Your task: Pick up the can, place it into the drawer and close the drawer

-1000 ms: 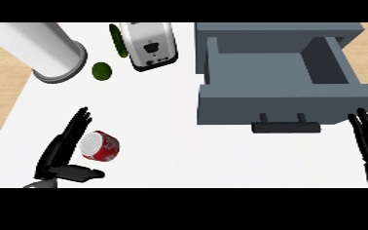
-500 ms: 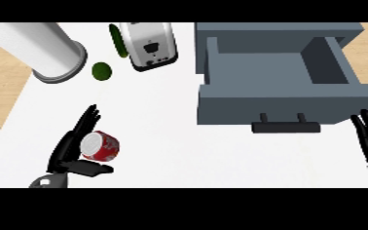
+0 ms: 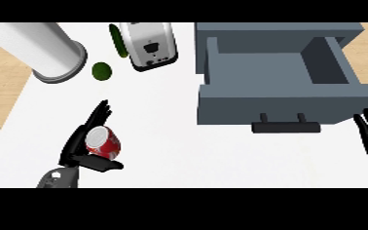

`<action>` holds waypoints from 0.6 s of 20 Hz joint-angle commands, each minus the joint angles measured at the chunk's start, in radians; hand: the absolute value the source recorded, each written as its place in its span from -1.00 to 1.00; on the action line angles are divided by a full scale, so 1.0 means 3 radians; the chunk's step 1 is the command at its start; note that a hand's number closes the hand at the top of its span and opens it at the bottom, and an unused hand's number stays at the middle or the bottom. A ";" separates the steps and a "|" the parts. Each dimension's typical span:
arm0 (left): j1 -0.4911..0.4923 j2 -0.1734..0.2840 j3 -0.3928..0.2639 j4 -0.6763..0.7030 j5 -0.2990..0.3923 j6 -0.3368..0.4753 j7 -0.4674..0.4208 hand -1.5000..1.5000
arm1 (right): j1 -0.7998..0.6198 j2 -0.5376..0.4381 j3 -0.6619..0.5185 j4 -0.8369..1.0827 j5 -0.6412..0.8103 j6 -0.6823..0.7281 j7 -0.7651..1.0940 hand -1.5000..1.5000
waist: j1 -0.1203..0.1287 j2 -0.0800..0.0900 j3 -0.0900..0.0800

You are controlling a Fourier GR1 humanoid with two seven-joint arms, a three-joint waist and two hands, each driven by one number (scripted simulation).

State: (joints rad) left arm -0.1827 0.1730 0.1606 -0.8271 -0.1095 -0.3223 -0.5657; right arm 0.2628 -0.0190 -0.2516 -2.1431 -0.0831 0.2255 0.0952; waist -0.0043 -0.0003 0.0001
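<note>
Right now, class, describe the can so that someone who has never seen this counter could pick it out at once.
Start at the grey open drawer on the right, then cross the white counter to its near left corner. There the left hand cups the can. It is the only red thing here, with a silver top, unlike the green items farther back.

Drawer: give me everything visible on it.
The drawer is grey and boxy, looks like painted metal, and is pulled open toward the robot at the counter's right. Its inside shows nothing in it. A dark bar handle sits on its front face. Nothing touches it; the right hand shows just beside it, at the view's edge.
</note>
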 commanded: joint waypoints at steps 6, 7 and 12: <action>0.0092 -0.0088 -0.0120 -0.0363 0.0175 -0.0236 0.0188 1.00 | -0.0243 -0.0062 -0.0153 0.0183 -0.0083 -0.0020 0.0035 -1.00 | 0.0013 -0.0001 0.0000; -0.0261 0.0042 0.0041 0.0093 0.0211 -0.0277 0.0032 1.00 | 0.0089 0.0059 0.0013 0.0164 0.0054 0.0035 -0.0283 -1.00 | -0.0011 0.0003 -0.0001; -0.0038 -0.0192 -0.0109 -0.0513 0.0331 -0.0221 0.0455 1.00 | 0.0182 0.0004 -0.0082 -0.0069 -0.0076 0.0029 -0.0097 -1.00 | 0.0002 -0.0003 0.0001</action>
State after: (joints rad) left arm -0.1837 0.1242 0.1292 -0.9190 -0.0448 -0.3757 -0.4940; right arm 0.2881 -0.0132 -0.2429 -2.1723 -0.0879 0.2052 0.0983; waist -0.0034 -0.0008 -0.0001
